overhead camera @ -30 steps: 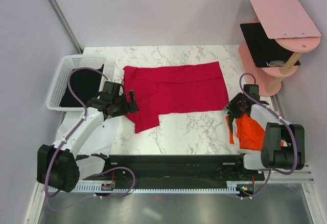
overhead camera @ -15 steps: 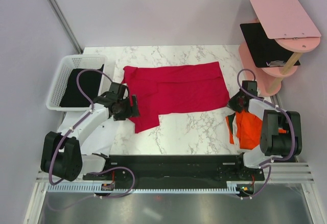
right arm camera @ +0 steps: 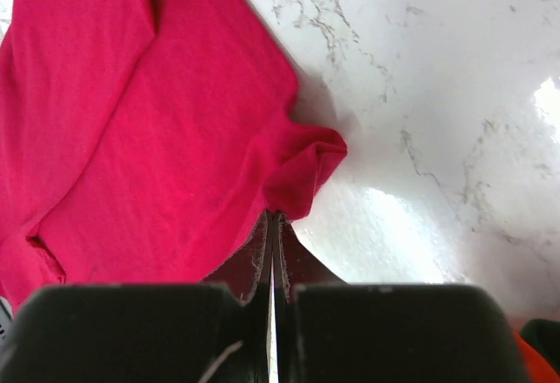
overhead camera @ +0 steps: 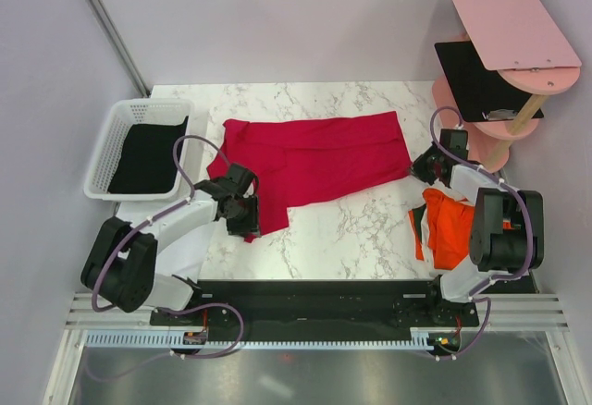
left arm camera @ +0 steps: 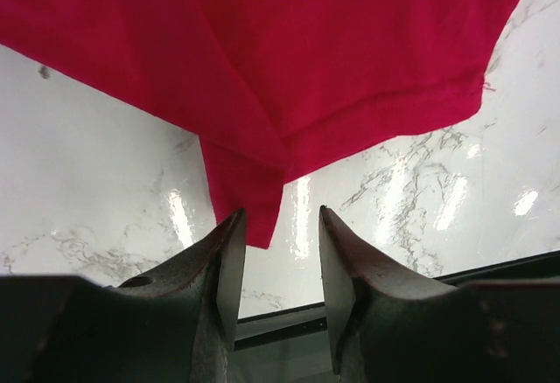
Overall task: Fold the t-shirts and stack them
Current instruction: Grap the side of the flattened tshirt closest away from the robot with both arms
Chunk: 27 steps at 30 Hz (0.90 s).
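The red shirt [overhead camera: 324,160] lies half-folded on the table [overhead camera: 351,229]. The right tool [right arm camera: 273,217] is clenched on its right corner. The left tool [left arm camera: 280,217] is closing at its near-left corner. The orange shirt [overhead camera: 450,229] and the black shirt [overhead camera: 148,155] are not yet folded, I judge, and nothing is stacked.

The top camera looks steeply down from above the near edge of the marble table [overhead camera: 370,229], taking in all of it. The 2 wrist cameras sit close, looking past their own fingers [left arm camera: 223,265]. All 3 views share the crimson t-shirt [overhead camera: 324,160].
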{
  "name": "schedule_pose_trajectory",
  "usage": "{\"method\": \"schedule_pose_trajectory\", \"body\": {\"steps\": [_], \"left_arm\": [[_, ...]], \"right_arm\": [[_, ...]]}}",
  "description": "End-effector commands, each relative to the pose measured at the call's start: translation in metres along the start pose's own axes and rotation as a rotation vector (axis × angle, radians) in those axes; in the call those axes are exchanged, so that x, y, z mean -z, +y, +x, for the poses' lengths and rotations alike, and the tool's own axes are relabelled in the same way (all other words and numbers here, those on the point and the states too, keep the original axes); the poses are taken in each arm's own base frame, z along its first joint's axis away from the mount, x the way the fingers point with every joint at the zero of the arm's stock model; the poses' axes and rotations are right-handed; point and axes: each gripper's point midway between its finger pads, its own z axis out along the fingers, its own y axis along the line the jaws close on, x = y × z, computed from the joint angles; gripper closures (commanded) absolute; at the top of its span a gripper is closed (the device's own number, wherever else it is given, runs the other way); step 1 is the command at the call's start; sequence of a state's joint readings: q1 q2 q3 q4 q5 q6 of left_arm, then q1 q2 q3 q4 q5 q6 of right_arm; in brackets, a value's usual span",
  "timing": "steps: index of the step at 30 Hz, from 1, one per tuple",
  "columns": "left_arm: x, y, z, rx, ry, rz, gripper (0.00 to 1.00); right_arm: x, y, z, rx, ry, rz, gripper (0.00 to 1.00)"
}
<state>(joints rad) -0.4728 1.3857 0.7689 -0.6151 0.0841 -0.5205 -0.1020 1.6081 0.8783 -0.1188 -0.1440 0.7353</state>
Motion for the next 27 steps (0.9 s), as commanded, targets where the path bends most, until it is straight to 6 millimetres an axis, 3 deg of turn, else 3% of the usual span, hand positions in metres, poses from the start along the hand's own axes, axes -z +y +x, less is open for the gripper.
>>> {"method": "schedule_pose_trajectory", "body": {"steps": [1,8,11,17,19,22,24,26,27], "left_arm": [[-0.005,0.001,0.007,0.025,0.009,-0.053,0.54],[-0.002,0.021,0.007,0.002,0.019,-0.217,0.61],[-0.004,0.022,0.006,-0.006,0.021,-0.243,0.69],[-0.005,0.017,0.003,-0.026,0.014,-0.257,0.69],[-0.007,0.018,0.003,-0.032,0.024,-0.272,0.67],[-0.007,0.017,0.004,-0.046,0.028,-0.292,0.50],[-0.007,0.018,0.003,-0.052,0.023,-0.307,0.48],[-0.009,0.018,0.004,-0.055,0.029,-0.318,0.55],[-0.009,0.019,0.003,-0.059,0.030,-0.323,0.68]], "right_arm": [[-0.003,0.017,-0.012,0.027,-0.018,-0.054,1.00],[-0.008,0.014,-0.007,0.024,0.000,-0.055,1.00],[-0.009,0.013,-0.006,0.025,0.004,-0.057,1.00],[-0.008,0.013,-0.005,0.032,0.005,-0.058,1.00],[-0.009,0.013,-0.004,0.031,0.008,-0.059,1.00],[-0.009,0.013,-0.004,0.033,0.007,-0.061,1.00],[-0.009,0.013,-0.004,0.031,0.010,-0.062,1.00],[-0.008,0.013,-0.004,0.032,0.009,-0.063,1.00],[-0.008,0.014,-0.005,0.032,0.008,-0.064,1.00]]}}
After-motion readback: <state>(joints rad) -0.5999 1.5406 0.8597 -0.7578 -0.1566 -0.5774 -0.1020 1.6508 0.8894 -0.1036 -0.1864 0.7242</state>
